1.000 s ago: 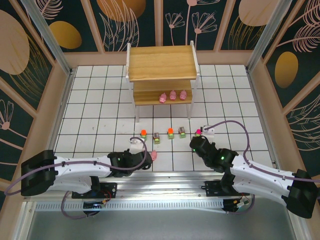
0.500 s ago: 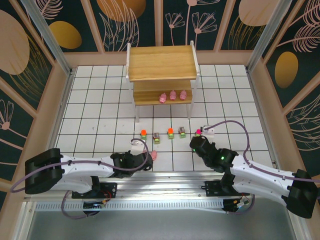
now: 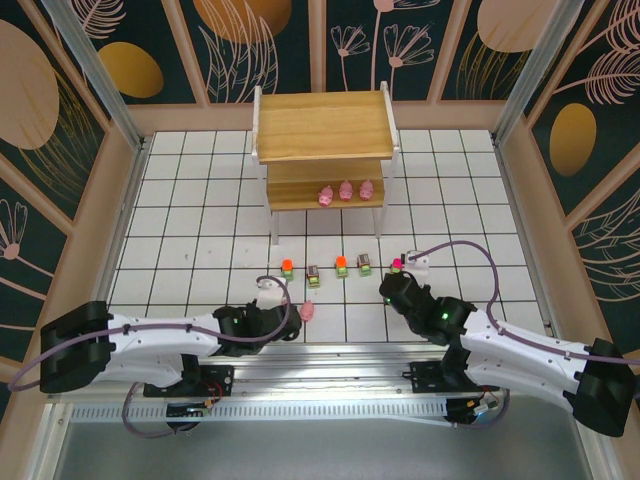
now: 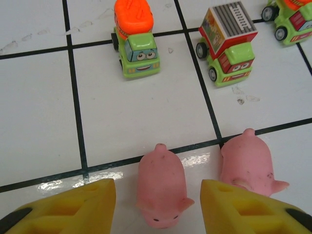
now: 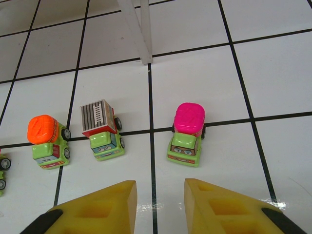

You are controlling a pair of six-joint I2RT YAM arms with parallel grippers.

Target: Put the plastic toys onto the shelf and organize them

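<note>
Three pink pigs (image 3: 345, 190) on shelf (image 3: 322, 125)

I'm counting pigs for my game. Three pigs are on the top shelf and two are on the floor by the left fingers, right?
Not quite. The three pigs are on the lower shelf, not the top shelf; the top external view shows it. Two pigs do lie on the floor by the left fingers.
</note>
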